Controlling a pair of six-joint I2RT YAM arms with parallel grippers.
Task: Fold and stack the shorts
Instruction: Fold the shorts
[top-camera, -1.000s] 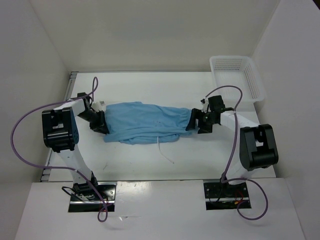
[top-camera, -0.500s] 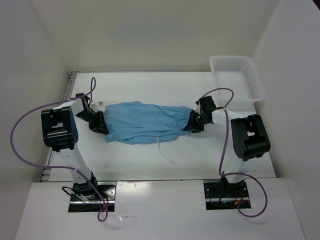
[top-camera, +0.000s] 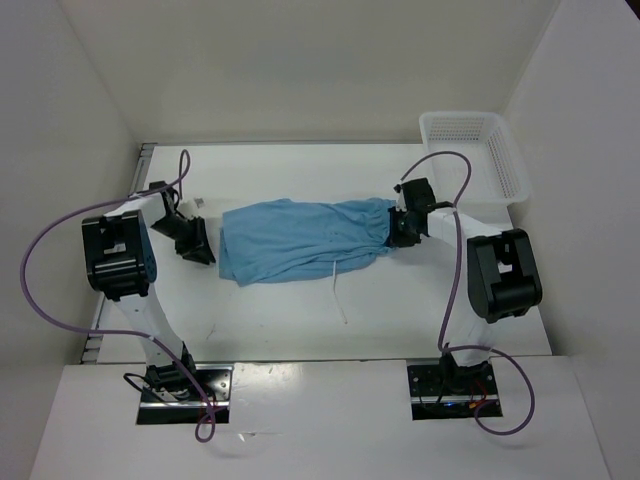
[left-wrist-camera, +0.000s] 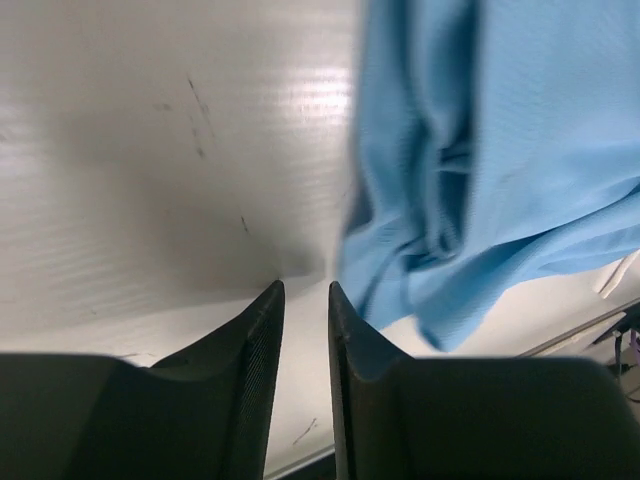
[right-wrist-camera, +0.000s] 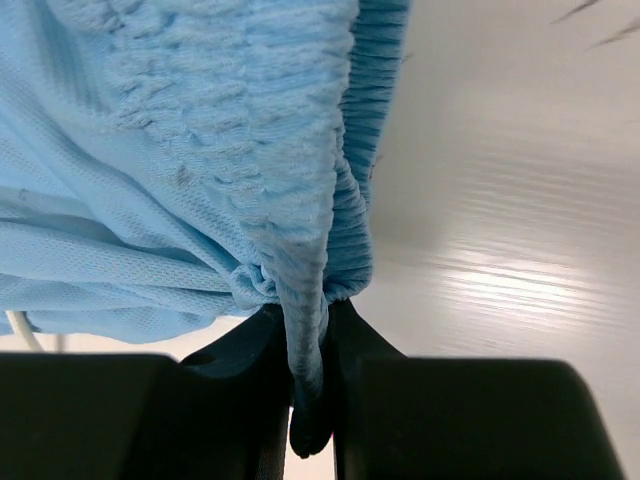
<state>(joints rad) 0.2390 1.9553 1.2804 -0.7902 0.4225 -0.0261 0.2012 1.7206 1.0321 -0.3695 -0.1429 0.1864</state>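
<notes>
The light blue shorts (top-camera: 300, 240) lie bunched across the middle of the table, with the gathered waistband (right-wrist-camera: 250, 150) at their right end. The white drawstring (top-camera: 338, 295) trails toward the near edge. My right gripper (top-camera: 397, 228) is shut on the waistband, and a fold of ribbed cloth is pinched between its jaws (right-wrist-camera: 307, 315). My left gripper (top-camera: 203, 250) sits just left of the shorts' left end, not touching them. Its jaws (left-wrist-camera: 306, 290) stand slightly apart with only bare table between them. The cloth's edge (left-wrist-camera: 400, 250) lies just beyond its right fingertip.
A white mesh basket (top-camera: 470, 150) stands at the back right corner. White walls enclose the table on the left, back and right. A small grey object (top-camera: 199, 202) lies behind the left gripper. Purple cables loop off both arms.
The right gripper closed on the waistband and drew the shorts rightward and slightly back. The left gripper let go of the left end, which now lies clear of it.
</notes>
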